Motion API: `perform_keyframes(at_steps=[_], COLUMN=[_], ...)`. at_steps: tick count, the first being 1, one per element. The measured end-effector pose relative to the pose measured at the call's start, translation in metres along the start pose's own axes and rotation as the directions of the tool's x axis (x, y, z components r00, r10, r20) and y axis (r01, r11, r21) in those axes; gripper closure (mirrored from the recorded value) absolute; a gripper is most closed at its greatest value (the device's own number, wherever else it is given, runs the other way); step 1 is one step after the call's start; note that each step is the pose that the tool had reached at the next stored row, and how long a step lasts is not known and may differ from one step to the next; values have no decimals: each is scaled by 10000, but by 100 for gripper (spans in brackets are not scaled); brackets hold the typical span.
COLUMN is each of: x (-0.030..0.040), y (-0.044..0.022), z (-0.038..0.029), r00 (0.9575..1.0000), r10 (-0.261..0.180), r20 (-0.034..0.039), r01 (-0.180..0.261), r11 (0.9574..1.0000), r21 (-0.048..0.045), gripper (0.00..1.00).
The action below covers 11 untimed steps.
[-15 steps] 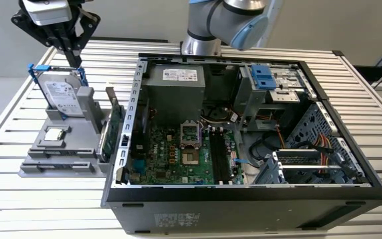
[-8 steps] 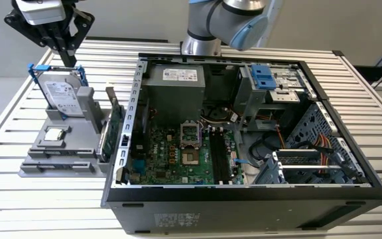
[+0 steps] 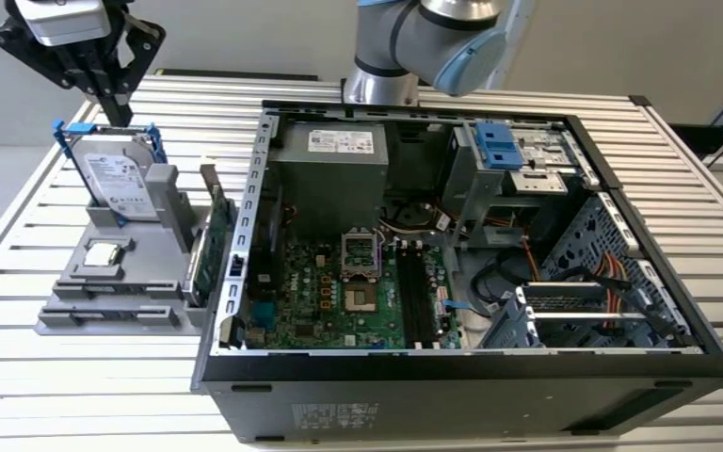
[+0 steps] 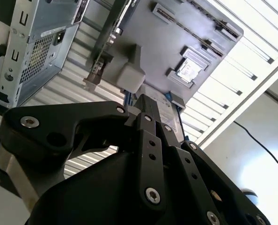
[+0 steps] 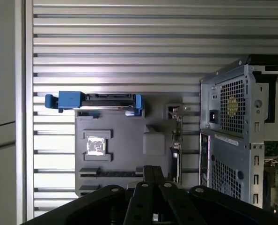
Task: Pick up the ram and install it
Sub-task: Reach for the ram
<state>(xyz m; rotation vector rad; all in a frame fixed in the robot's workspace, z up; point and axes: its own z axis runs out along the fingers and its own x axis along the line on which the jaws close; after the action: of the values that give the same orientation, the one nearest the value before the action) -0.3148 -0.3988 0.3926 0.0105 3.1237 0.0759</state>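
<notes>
Pincer (image 3: 120, 113) fingers meet, gripping nothing, in the exterior view at 12 o'clock of the hard drive (image 3: 120, 184). Second wrist view: jaws pressed together above the grey holder (image 4: 148, 40). First wrist view: a slim strip in that holder's slot (probably the ram (image 5: 112, 174)) lies untouched.

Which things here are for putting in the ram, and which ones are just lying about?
For the job: ram in the grey holder; end effector; motherboard slots in the open case.
Just lying about: hard drive; green card; small square chip.
</notes>
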Motion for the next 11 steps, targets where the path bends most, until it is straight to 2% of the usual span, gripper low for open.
perform_keyframes(at_steps=[11], x=[166], y=[-1], z=[-3], r00=[9996], r10=[-294], r20=[-16], r01=[294], r11=[9996], r21=[-6], gripper=[100])
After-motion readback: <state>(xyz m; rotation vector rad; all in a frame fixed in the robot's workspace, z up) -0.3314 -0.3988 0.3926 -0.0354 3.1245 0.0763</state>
